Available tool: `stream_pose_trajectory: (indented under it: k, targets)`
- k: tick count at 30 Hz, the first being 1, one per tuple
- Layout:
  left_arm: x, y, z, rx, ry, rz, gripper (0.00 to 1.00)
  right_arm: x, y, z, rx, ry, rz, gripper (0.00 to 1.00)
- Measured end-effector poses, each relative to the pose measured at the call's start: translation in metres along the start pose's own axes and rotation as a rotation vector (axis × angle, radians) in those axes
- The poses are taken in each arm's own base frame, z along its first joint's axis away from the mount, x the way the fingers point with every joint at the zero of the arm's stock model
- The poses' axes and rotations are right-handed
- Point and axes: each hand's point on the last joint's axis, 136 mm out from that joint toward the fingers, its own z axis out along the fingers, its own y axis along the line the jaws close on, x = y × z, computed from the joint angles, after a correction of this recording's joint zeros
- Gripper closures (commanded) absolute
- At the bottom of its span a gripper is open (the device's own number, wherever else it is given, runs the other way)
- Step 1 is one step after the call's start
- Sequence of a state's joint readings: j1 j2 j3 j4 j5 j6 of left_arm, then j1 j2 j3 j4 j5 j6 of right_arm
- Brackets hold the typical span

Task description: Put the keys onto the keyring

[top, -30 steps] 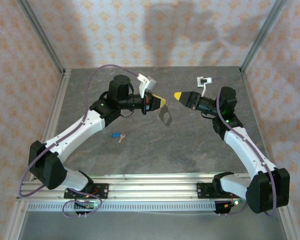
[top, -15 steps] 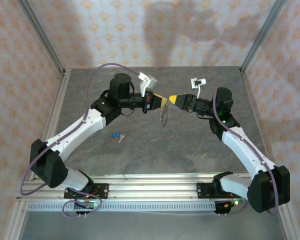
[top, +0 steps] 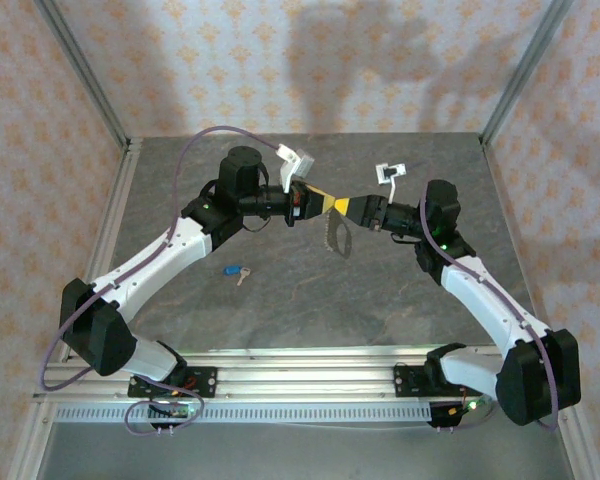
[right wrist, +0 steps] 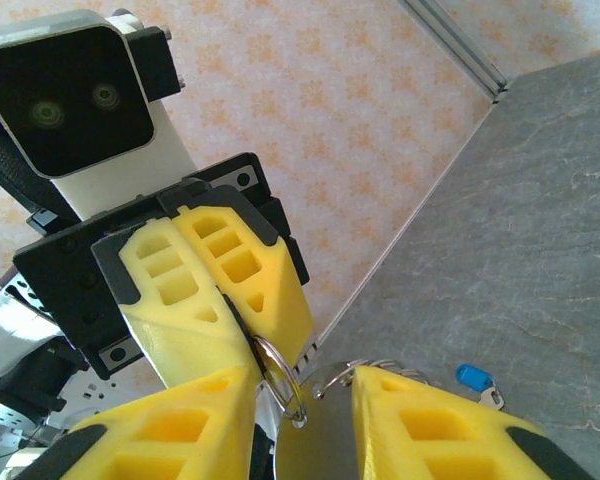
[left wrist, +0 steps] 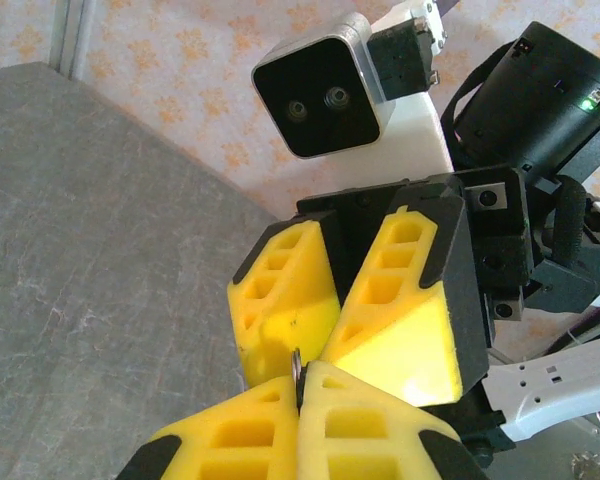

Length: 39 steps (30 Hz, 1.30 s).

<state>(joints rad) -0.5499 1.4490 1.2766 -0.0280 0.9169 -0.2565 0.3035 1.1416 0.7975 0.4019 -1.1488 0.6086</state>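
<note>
— Firstly, surface and surroundings?
— Bench (top: pixel 310 300): grey, stone-veined slab; walls (top: pixel 280 70) papered in a pale orange floral print; metal frame posts (top: pixel 80 70) rising at both rear corners; slotted rail (top: pixel 310 365) along the near edge.
— Open room?
— Bare bench ahead of, behind and beneath both arms; one blue-headed key (top: pixel 238 270) lies flat, left of centre, well apart from either end effector.
— End effectors?
— Left end effector (top: pixel 324 202): jaws fully closed, pinching the keyring (top: pixel 333 236), which hangs above mid-bench; right end effector (top: pixel 344 206): tip to tip with the left, jaws partly apart, ring between them; whether they touch it cannot be told.
</note>
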Motion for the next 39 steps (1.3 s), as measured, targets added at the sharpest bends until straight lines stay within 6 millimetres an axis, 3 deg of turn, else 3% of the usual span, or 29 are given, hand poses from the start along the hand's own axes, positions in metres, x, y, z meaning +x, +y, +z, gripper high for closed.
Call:
stream_pose_trajectory:
  k: [5,12,22,27,30,33,39]
  targets:
    - [0.000,-0.001,0.000,0.003,-0.001,-0.003,1.00,0.000,0.001,0.000,-0.004,-0.002,-0.005,0.80]
    - [-0.003,-0.001,-0.001,0.009,-0.008,0.000,1.00,-0.003,0.004,0.000,-0.014,-0.011,-0.011,1.00]
    - [-0.007,-0.002,-0.002,0.013,-0.025,-0.007,1.00,-0.008,0.006,0.000,-0.024,-0.041,-0.009,1.00]
    - [-0.014,0.009,-0.002,-0.057,-0.067,-0.049,0.59,-0.012,0.002,-0.003,0.007,-0.102,0.006,1.00]
    - [-0.017,0.022,-0.012,-0.151,-0.130,-0.096,0.46,-0.017,-0.003,-0.006,0.037,-0.155,0.021,1.00]
    - [-0.021,0.028,-0.029,-0.226,-0.210,-0.137,0.41,-0.020,-0.006,-0.010,0.058,-0.201,0.028,1.00]
    - [-0.035,0.020,-0.048,-0.234,-0.335,-0.203,0.40,-0.029,-0.003,-0.014,0.066,-0.276,0.030,1.00]
